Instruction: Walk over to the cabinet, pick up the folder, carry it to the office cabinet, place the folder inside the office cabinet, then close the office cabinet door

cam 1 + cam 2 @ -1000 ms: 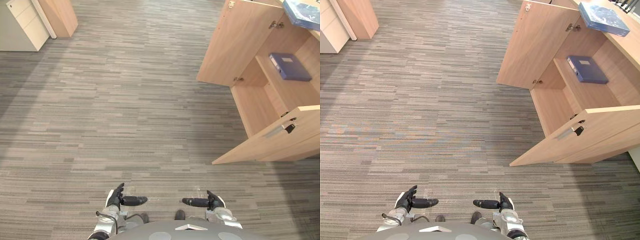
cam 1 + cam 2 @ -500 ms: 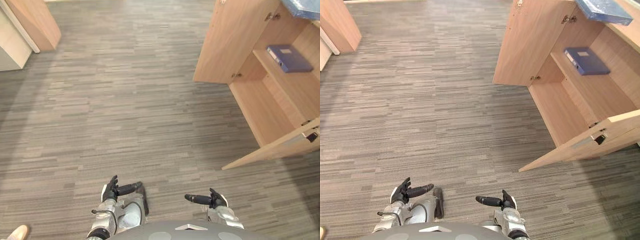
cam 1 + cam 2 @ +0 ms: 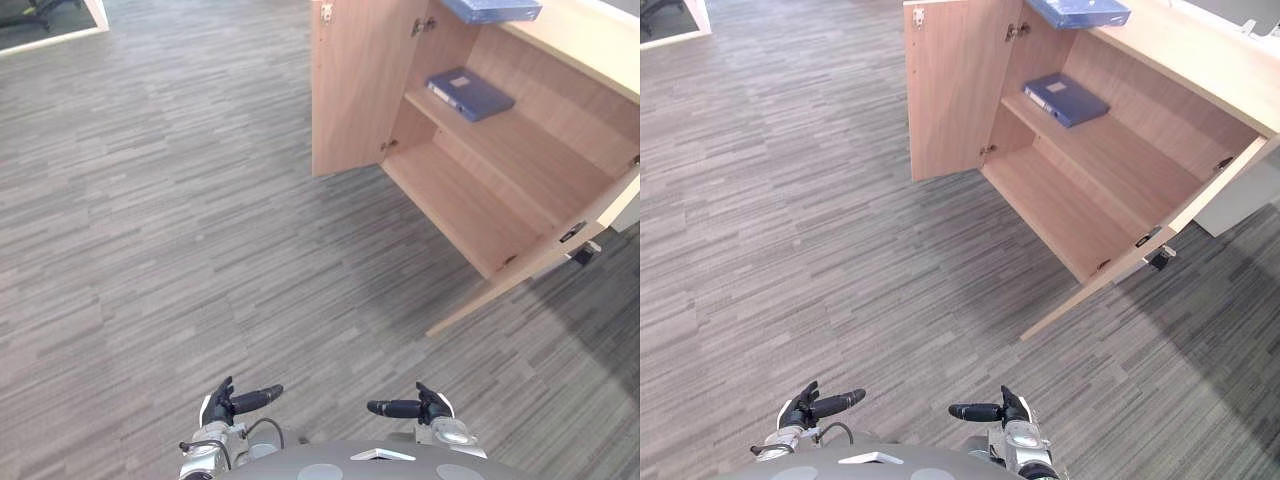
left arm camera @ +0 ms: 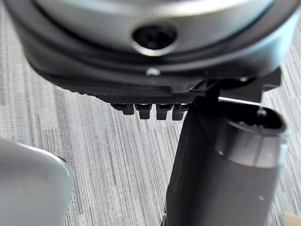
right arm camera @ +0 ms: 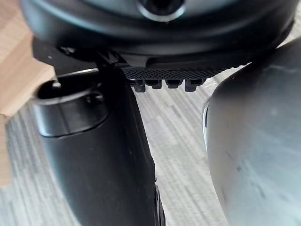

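Observation:
A wooden office cabinet (image 3: 462,206) stands ahead on the right with both doors swung wide. Its left door (image 3: 350,82) faces me and its right door (image 3: 566,246) juts out toward the floor. One blue folder (image 3: 470,93) lies flat on the inner shelf. Another blue folder (image 3: 1078,11) lies on the cabinet's top. My left hand (image 3: 222,403) and right hand (image 3: 431,405) hang low in front of me, far from the cabinet, fingers straight, thumbs pointing inward, holding nothing.
Grey striped carpet (image 3: 180,220) stretches between me and the cabinet. A pale frame edge (image 3: 96,12) shows at the far left corner. A grey unit (image 3: 1238,192) stands behind the right door.
The camera has swung toward the cabinet, which now sits nearer the middle with its inside facing me. Both hands stay as they were, empty.

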`<state>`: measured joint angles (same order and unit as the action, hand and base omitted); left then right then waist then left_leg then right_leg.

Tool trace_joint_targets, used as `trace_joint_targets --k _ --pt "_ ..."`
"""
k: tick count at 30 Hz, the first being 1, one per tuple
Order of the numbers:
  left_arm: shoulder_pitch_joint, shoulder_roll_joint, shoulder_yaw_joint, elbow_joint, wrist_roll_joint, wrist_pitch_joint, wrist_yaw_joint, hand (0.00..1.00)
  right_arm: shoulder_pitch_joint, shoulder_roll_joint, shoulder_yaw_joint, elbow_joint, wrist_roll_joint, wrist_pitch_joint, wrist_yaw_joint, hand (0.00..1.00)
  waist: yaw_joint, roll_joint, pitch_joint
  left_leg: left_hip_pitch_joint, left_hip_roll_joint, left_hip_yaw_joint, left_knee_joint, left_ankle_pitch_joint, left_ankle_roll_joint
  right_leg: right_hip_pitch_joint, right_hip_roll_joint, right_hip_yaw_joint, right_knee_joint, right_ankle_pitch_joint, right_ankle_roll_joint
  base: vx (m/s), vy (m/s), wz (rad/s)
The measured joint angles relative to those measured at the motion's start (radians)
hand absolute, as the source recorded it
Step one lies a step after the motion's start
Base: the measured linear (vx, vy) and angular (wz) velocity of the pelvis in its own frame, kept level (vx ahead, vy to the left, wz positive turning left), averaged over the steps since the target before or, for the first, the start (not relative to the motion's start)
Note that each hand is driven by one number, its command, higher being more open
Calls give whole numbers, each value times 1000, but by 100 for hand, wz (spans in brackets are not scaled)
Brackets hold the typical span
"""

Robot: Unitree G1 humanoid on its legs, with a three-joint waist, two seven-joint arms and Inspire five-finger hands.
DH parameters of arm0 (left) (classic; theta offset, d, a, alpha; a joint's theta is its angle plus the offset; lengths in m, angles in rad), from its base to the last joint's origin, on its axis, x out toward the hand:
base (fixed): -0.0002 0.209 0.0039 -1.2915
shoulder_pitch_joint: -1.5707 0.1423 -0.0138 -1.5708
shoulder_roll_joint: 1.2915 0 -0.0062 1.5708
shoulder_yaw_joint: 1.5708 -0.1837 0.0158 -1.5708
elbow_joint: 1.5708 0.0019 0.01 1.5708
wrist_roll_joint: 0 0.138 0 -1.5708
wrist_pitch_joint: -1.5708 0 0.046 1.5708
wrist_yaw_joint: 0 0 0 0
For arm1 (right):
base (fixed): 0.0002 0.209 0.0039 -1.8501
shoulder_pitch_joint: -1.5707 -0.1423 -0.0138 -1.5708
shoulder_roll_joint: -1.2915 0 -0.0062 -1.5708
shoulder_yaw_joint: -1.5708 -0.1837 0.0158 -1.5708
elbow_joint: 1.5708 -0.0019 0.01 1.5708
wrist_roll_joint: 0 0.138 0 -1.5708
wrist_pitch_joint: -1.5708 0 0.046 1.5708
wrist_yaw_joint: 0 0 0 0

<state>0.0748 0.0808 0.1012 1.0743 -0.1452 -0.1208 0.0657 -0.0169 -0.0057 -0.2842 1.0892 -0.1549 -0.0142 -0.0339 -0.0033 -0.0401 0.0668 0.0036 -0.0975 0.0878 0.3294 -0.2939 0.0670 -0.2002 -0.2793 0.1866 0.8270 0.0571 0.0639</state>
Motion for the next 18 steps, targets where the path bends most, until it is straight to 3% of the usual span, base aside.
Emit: trace_joint_targets --k 1,2,3,4,5,6,7,9,10,11,12,13,15,18 --pt "4 -3 -14 -12 2 3 -2 100 0 0 -26 -13 21 -6 0 100 -13 13 11 66 -1 -3 -41 -14 22 -44 -13 -45 145 37 -25 200 31 11" --pt "8 -6 -18 -17 4 4 -3 100 -2 0 -35 -17 25 -12 0 100 -16 10 18 103 -1 -5 -59 -17 27 -70 -23 -75 227 9 -51 122 -13 3" --pt "15 -5 -19 -17 5 7 -2 100 -2 -1 -43 -27 56 -16 -1 100 -17 10 24 149 1 -6 -82 -17 27 -106 -23 -125 335 -60 -83 101 -54 -4" --pt "19 -8 -21 -16 5 14 -2 100 -1 -2 -62 -35 107 -21 -5 100 -25 22 30 207 21 -9 -109 -17 27 -161 -6 -217 412 -151 -83 139 -89 -3" --pt "18 -9 -26 -16 5 14 -2 100 -2 -2 -68 -37 130 -23 -9 100 -28 30 36 227 32 -9 -119 -17 27 -179 5 -251 404 -181 -81 181 -132 -3" --pt "14 -13 -36 -17 10 12 -4 100 -12 -6 -79 -47 157 -22 -12 100 -31 40 57 271 49 -6 -143 -17 27 -200 25 -316 336 -236 -80 170 -123 -3" --pt "11 -16 -36 -18 13 11 -6 100 -19 -8 -88 -46 171 -22 -15 100 -33 43 70 290 58 -6 -151 -19 25 -202 33 -354 274 -254 -81 200 -157 -2" --pt "12 -29 -30 -19 25 9 -13 100 -19 -5 -108 -45 172 -21 -23 100 -39 41 80 338 78 -7 -180 -23 17 -201 60 -473 -32 -256 -73 241 -196 6" --pt "13 -29 -28 -22 39 8 -21 100 -19 0 -114 -46 172 -21 -23 100 -42 35 85 353 82 -10 -185 -31 5 -198 80 -490 -189 -231 -53 434 -329 6" --pt "9 -37 -26 -11 43 10 -25 100 -24 -2 -137 -44 190 -18 -15 100 -50 61 97 382 113 -21 -194 -47 -18 -166 136 -515 -312 -139 -103 377 -280 -11" --pt "7 -48 -26 -3 44 9 -27 100 -33 -5 -143 -44 195 -19 -17 100 -43 82 98 374 132 -17 -190 -42 -24 -152 164 -519 -332 -129 -105 448 -321 -28" --pt "-3 -68 -22 -6 52 7 -36 100 -51 -1 -173 -42 203 -21 -18 100 -35 94 114 375 139 -28 -193 -19 -56 -151 178 -511 -319 -138 -119 282 -209 -30" --pt "-12 -71 -11 -6 76 4 -48 100 -53 2 -198 -38 216 -15 -20 100 -33 90 119 391 138 -33 -208 25 -66 -152 175 -514 -271 -163 -146 360 -254 -9" --pt "-30 -88 28 -1 78 -4 -48 100 -26 9 -197 -44 219 -13 -18 100 -37 77 114 392 151 -47 -192 56 -56 -123 162 -551 -273 -232 -138 293 -186 18"
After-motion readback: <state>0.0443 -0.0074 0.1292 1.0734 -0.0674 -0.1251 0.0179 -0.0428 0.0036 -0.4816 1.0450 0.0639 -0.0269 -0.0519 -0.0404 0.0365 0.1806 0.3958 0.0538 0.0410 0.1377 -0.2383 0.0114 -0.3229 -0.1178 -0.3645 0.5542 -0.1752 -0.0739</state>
